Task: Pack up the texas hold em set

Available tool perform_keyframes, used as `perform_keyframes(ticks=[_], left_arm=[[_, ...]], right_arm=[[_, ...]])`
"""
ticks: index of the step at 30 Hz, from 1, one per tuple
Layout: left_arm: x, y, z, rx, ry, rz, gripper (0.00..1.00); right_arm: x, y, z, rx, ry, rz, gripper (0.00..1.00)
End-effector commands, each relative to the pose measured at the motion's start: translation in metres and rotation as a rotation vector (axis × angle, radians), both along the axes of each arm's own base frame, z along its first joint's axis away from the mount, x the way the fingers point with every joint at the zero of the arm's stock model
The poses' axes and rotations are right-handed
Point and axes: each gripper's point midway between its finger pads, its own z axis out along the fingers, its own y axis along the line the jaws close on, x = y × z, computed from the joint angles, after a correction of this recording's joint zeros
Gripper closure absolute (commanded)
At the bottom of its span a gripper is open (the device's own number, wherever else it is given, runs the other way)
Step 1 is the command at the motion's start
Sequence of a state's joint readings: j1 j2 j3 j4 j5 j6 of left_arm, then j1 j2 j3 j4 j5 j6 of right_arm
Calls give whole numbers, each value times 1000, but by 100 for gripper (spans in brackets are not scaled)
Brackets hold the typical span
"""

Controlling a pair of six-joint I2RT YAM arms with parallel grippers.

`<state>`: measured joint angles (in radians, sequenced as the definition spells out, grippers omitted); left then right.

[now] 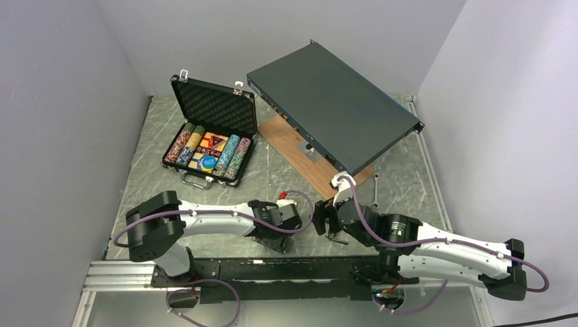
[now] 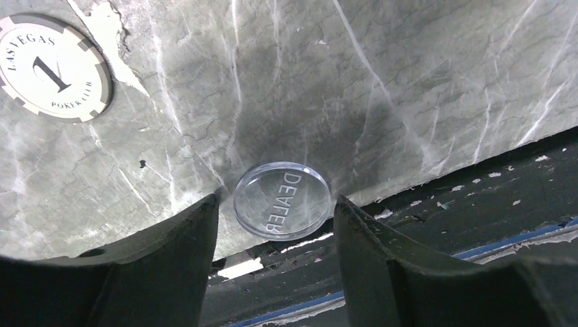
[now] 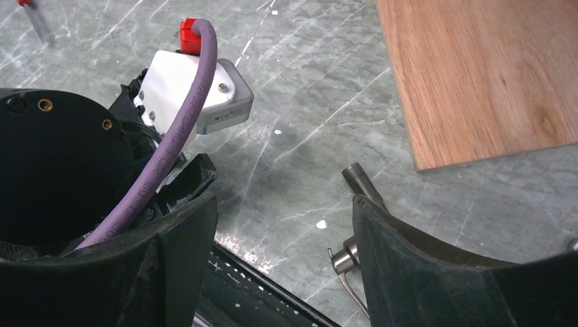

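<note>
I have my left gripper [image 2: 276, 203] low over the grey marble table [image 2: 382, 82]. Its jaws stand apart on either side of a clear round plastic disc [image 2: 281, 185] engraved DEALER, which lies flat by the table's near edge. I cannot tell whether the pads touch it. A white poker chip [image 2: 51, 67] marked 1 lies further off on the table. My right gripper [image 3: 283, 201] stands open with nothing in it. The small black briefcase [image 1: 217, 107], with grey foam and rows of chips, sits open at the far left.

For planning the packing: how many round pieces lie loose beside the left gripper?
2: a clear dealer button straddled by the left gripper; a white chip farther ahead, leftward. Others may be hidden.
</note>
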<state>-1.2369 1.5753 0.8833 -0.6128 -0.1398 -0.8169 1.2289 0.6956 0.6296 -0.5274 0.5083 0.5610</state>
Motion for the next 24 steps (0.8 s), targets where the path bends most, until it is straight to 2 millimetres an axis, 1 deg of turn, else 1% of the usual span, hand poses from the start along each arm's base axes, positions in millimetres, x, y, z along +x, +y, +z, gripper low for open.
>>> perform_keyframes(ticks=[1, 4, 7, 10, 12, 15, 19, 22, 24], left_arm=[[-3, 5, -16, 39, 2, -3, 35], [-5, 11, -21, 62, 5, 3, 37], [-8, 17, -27, 75, 14, 11, 37], [-12, 23, -31, 91, 23, 17, 36], [-15, 30, -34, 112, 25, 25, 37], [-17, 44, -38, 138, 24, 50, 41], [-19, 60, -39, 162, 11, 94, 49], [-18, 72, -38, 185, -6, 128, 55], [-17, 76, -37, 188, -18, 153, 59]], right_arm=[[13, 8, 23, 93, -15, -77, 24], [13, 11, 15, 67, 1, -71, 21], [12, 15, 6, 57, 22, -63, 15], [9, 22, -6, 47, 57, -49, 9], [5, 25, -15, 34, 86, -39, 7], [-1, 30, -29, 16, 136, -23, 5], [-11, 33, -50, -5, 206, -4, 2], [-17, 31, -67, -33, 246, 2, 0], [-19, 29, -74, -60, 267, -3, 0]])
